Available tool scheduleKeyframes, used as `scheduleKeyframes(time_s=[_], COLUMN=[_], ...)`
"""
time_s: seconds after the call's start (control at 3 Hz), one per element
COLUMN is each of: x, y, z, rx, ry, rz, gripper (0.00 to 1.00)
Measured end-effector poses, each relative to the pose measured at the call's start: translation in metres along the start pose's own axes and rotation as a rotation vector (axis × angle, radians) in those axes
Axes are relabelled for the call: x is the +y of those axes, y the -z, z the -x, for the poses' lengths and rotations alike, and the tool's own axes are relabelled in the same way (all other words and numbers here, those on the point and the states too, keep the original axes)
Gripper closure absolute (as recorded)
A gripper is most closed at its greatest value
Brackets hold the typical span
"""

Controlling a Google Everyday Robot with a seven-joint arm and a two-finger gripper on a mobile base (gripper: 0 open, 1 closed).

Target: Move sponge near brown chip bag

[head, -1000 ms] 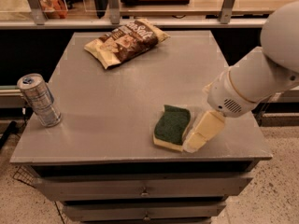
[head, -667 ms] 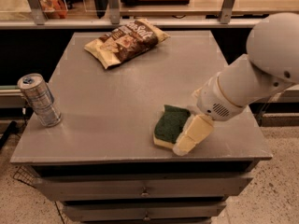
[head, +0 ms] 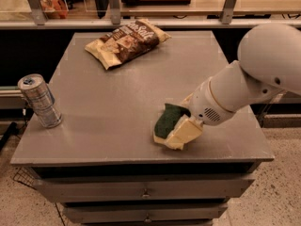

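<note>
The sponge (head: 165, 120), dark green on top with a pale yellow base, is near the table's front right and tilted, with its green face turned left. My gripper (head: 182, 126) is on its right side. One cream finger (head: 184, 133) lies across the front of the sponge and the other shows just behind it, and the gripper is still closing around the sponge. The brown chip bag (head: 127, 41) lies flat at the back of the table, left of centre, far from the sponge.
A silver drink can (head: 39, 100) stands upright near the left edge of the grey table (head: 108, 107). My white arm (head: 254, 79) reaches in from the right. A shelf rail with metal posts runs behind the table. Drawers sit below the front edge.
My gripper has moved left onto the sponge. The sponge lay flat before and is now tilted and shifted slightly left. The bag and can have not moved.
</note>
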State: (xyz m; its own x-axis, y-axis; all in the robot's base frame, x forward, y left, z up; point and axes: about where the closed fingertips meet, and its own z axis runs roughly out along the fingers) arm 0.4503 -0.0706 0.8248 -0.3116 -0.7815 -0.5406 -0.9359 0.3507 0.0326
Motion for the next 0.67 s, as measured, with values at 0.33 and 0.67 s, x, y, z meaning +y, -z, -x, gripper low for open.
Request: scheduleKeyframes(time_s=[0.33,0.67], x=[-0.007,-0.025], y=[0.008,0.036], z=[0.004,0.012], rx=[-0.007,-0.007], ry=[0.005,0.028], rz=[-0.023,-0.091], gripper=[0.64,0.87])
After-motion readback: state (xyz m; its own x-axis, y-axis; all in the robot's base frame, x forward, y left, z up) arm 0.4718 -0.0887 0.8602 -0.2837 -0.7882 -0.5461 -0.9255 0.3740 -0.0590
